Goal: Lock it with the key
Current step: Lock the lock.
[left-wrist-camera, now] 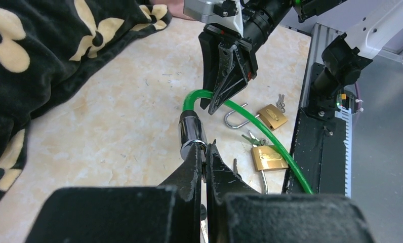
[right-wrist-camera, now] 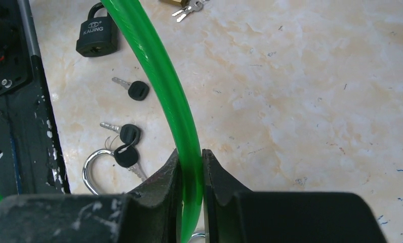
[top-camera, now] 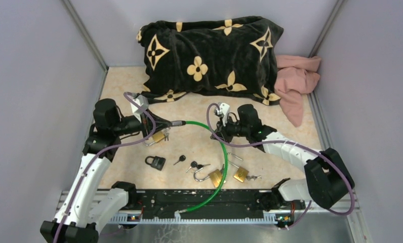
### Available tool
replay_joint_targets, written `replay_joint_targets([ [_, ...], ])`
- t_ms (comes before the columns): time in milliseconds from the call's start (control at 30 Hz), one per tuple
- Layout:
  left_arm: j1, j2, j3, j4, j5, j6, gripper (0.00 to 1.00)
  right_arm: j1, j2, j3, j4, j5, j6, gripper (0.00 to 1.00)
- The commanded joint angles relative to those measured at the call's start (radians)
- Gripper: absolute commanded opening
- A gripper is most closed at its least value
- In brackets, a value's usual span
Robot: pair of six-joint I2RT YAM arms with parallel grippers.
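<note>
Risk: left gripper (left-wrist-camera: 205,148) pinches shut on chrome tip (left-wrist-camera: 191,129), right gripper (right-wrist-camera: 191,156) clamps green cable (right-wrist-camera: 149,61) further along; cable's spring may twist tip from that narrow hold.

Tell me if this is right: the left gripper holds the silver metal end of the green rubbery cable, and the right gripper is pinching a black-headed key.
No. The right gripper is pinching the green cable itself, seen in the right wrist view; the black-headed keys lie on the table. The left gripper does hold the silver metal end.
</note>
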Motion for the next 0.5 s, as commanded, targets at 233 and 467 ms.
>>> replay_joint_targets([
  [233, 0.006, -0.107, -0.084, -0.116, 0.08, 0.165, 0.7, 0.024, -0.167, 0.199, -0.223, 0.12, -0.073, 0.0],
  [467, 0.0, -0.098, 0.1, -0.454, 0.107, 0.468, 0.99, 0.181, -0.153, 0.444, -0.522, 0.359, -0.298, 0.0],
])
